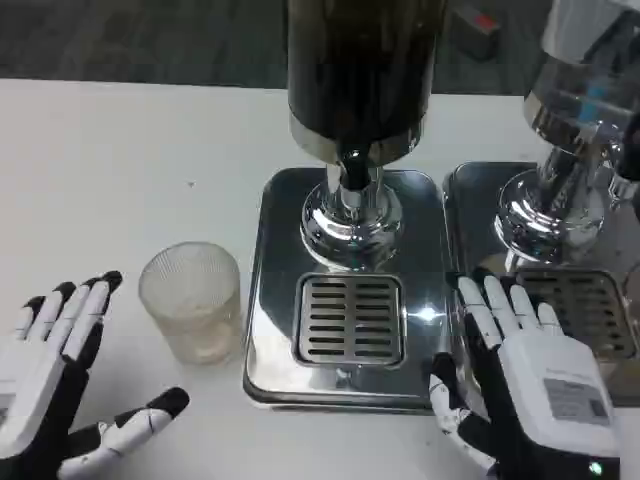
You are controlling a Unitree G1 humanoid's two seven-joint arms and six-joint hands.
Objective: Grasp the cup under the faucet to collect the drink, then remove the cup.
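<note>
A white desk (120,160) fills most of the view, with dark grey floor beyond its far edge. On it stands a dark drink dispenser (360,70) on a chrome base (350,290) with a slotted drip grate (350,320) under the faucet (352,170); a second dispenser (575,110) stands to its right. The right hand (530,390) hovers between the two bases, its fingers (495,305) spread and holding nothing. The left hand (55,390) lies open at the near left, fingers (75,315) released. The ribbed clear cup (192,300) stands upright on the desk, just left of the chrome base, near the left fingers but apart from them.
</note>
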